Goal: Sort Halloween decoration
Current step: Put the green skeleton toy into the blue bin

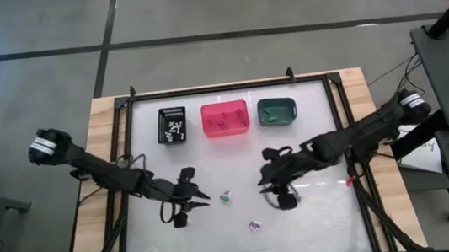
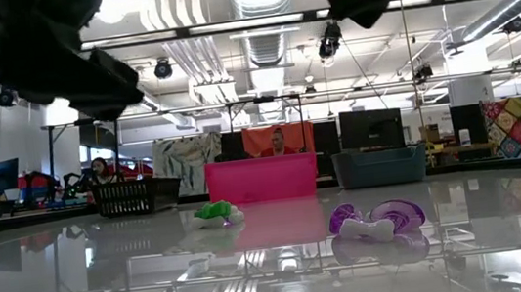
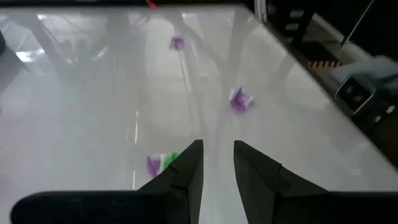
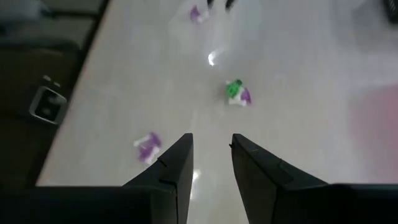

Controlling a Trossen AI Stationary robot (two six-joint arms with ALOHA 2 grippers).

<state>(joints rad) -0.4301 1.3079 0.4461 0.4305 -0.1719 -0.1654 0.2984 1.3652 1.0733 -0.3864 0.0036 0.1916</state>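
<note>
From overhead I see both arms over the clear table (image 1: 328, 216). My left gripper (image 1: 201, 198) hangs over the near-left part of the table, my right gripper (image 1: 263, 183) over the near-right. Between them lies a green-and-white trinket (image 1: 225, 197), with a purple-and-white trinket (image 1: 254, 225) nearer the front edge.

The left wrist camera shows its two fingers (image 3: 186, 171) a narrow gap apart, holding nothing. A purple-and-green trinket (image 3: 160, 163) lies just beside one fingertip, a purple one (image 3: 240, 100) farther off, and a third purple piece (image 3: 177, 43) beyond that, which I cannot find from overhead.

The right wrist camera shows that gripper (image 4: 211, 144) also parted by a narrow gap and empty, above bare table. The purple-and-white piece (image 4: 147, 147) lies off to one side of it and the green one (image 4: 236, 92) farther ahead.

The level camera alone shows the trinkets' shapes: a green lump (image 2: 217, 213) and a purple piece (image 2: 377, 219) crossed by a white bar.

Along the far edge stand a black bin (image 1: 173, 124), a pink bin (image 1: 225, 118) and a teal bin (image 1: 277, 111). Overhead, specks lie inside each.
</note>
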